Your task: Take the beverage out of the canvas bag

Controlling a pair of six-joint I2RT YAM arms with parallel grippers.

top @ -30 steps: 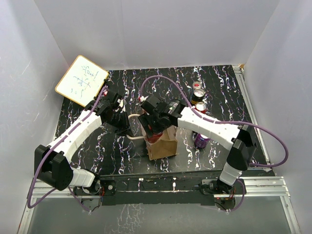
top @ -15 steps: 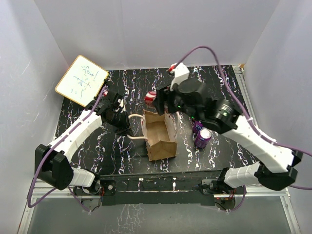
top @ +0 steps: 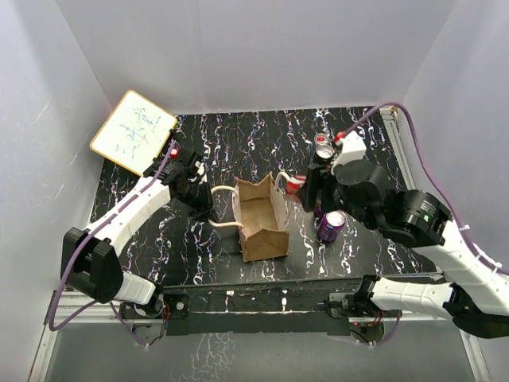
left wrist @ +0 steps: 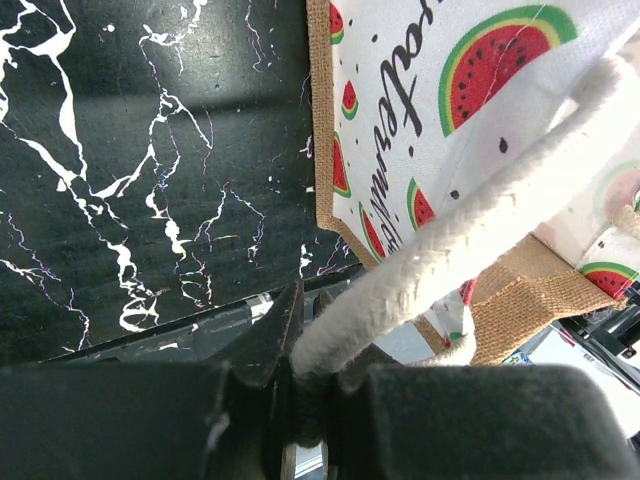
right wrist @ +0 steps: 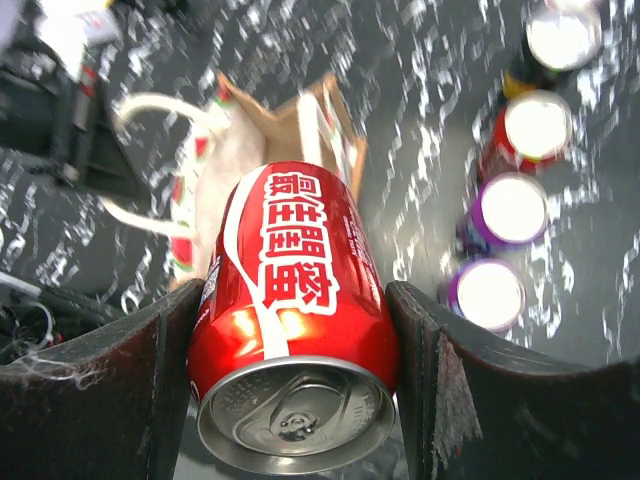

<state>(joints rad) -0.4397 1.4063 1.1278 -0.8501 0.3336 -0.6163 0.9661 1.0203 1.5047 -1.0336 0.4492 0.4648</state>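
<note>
The right pincer [right wrist: 293, 340] is clamped on a red cola can [right wrist: 298, 260] — held in the air just right of the canvas bag [top: 261, 235], outside its open mouth and near a cluster of standing cans [top: 331, 224] on the black marbled table [top: 159, 247]. The left pincer [left wrist: 312, 395] is closed on one off-white rope handle [left wrist: 470, 235] of the bag — whose watermelon-printed side faces that wrist camera. The bag stands upright mid-table.
</note>
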